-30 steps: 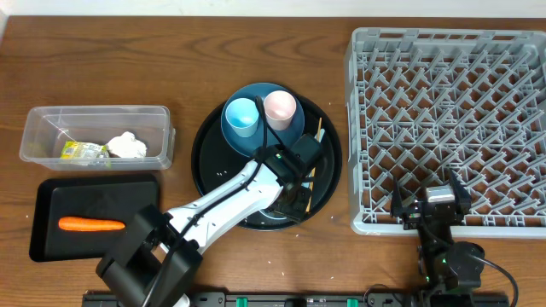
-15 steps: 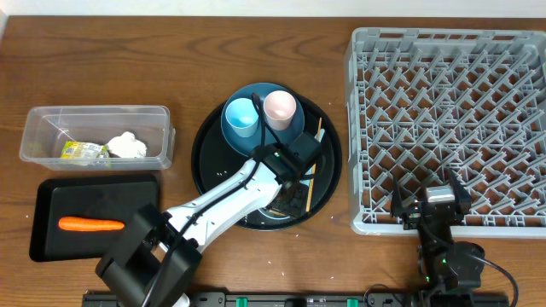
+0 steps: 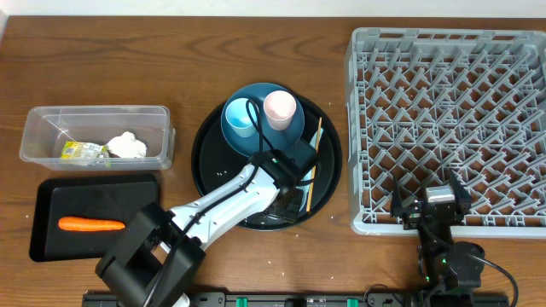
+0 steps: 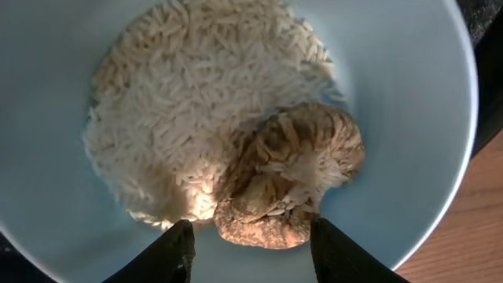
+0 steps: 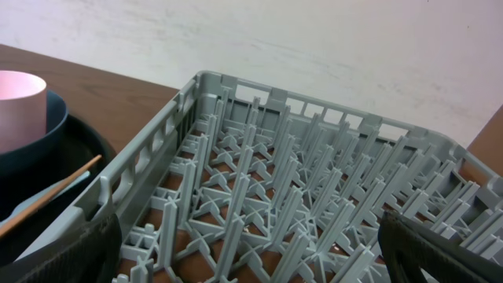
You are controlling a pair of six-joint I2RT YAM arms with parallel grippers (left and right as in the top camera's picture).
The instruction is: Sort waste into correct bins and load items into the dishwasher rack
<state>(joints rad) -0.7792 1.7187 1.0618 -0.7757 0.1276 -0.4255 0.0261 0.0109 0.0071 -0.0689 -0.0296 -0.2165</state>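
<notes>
In the left wrist view a pale blue bowl (image 4: 63,204) holds rice grains (image 4: 181,102) and a brownish food scrap (image 4: 291,181). My left gripper (image 4: 251,229) hangs open just above it, one finger on each side of the scrap's near end. From overhead the left gripper (image 3: 288,188) is over the round black tray (image 3: 328,183), and the arm hides the bowl. My right gripper (image 3: 431,205) stands open at the front edge of the dishwasher rack (image 3: 452,102), with nothing in it.
A dark blue plate (image 3: 294,128) carries a light-blue cup (image 3: 241,115) and a pink cup (image 3: 280,107). A chopstick (image 3: 314,158) lies beside it. The clear tub (image 3: 51,124) holds a wrapper (image 3: 83,152) and a tissue (image 3: 126,145). The carrot (image 3: 91,225) lies in the black tray (image 3: 51,243).
My left gripper has sunk slightly over the bowl, and its cable now loops across the light-blue cup. The right arm has stayed still.
</notes>
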